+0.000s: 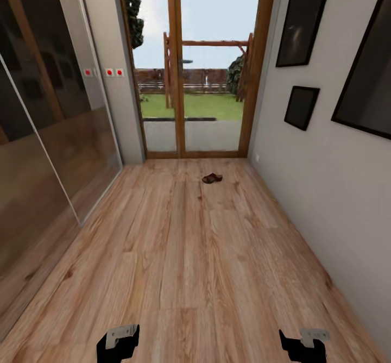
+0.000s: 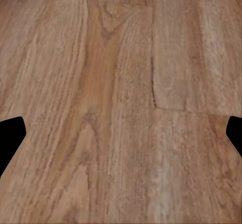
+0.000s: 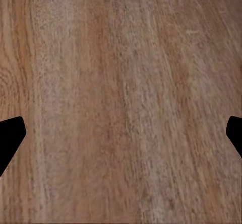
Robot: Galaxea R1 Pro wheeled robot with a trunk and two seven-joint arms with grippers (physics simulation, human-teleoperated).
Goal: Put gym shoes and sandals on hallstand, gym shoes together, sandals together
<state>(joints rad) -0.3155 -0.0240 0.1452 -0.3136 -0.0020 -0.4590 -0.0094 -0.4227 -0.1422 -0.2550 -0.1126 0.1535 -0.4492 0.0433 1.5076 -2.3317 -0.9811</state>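
Both end effectors hung low over the floor (image 1: pixel 190 254), and we saw them wide apart at the bottom of the head view: the left end effector (image 1: pixel 118 343) and the right end effector (image 1: pixel 303 345). In each wrist view the two black fingertips (image 2: pixel 10 136) sat at opposite edges with only bare planks between them, so both stood spread wide and held nothing; the right fingertips (image 3: pixel 10 136) looked the same. We could read no writing or labels anywhere. The floor was light brown wood plank with clear grain and knots. A dark brown sandal (image 1: pixel 212 178) lay on it far ahead, near a glazed wooden door (image 1: pixel 176 80) that looked onto grass. Glossy panels (image 1: pixel 49 151) lined the left wall; dark frames (image 1: pixel 301 107) hung on the right wall.
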